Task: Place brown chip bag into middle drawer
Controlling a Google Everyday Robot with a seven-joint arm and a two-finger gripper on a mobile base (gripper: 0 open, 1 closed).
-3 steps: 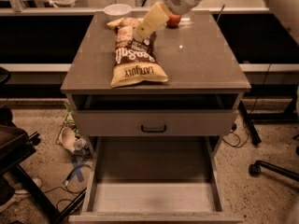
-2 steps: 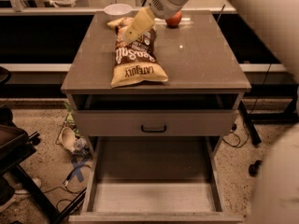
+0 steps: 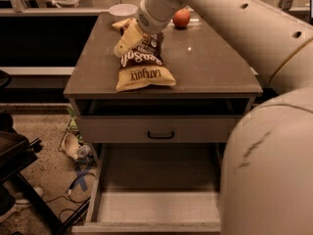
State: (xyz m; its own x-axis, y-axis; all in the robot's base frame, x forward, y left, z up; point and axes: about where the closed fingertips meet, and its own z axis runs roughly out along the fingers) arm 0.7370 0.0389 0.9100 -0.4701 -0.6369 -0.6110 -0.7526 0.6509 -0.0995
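Brown chip bag (image 3: pixel 145 68) lay on the desk (image 3: pixel 210 67), left of centre, long axis front-to-back, with 1 gripper (image 3: pixel 128 40) at its rear-left end, opening not discernible, and the middle drawer (image 3: pixel 156 207) open below the desk front.

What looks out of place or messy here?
Only the floor left of the cabinet: what looks like a cup lies tipped among cables. On top, the chip bag lies flat, gripper at its far end; the drawer stands open.
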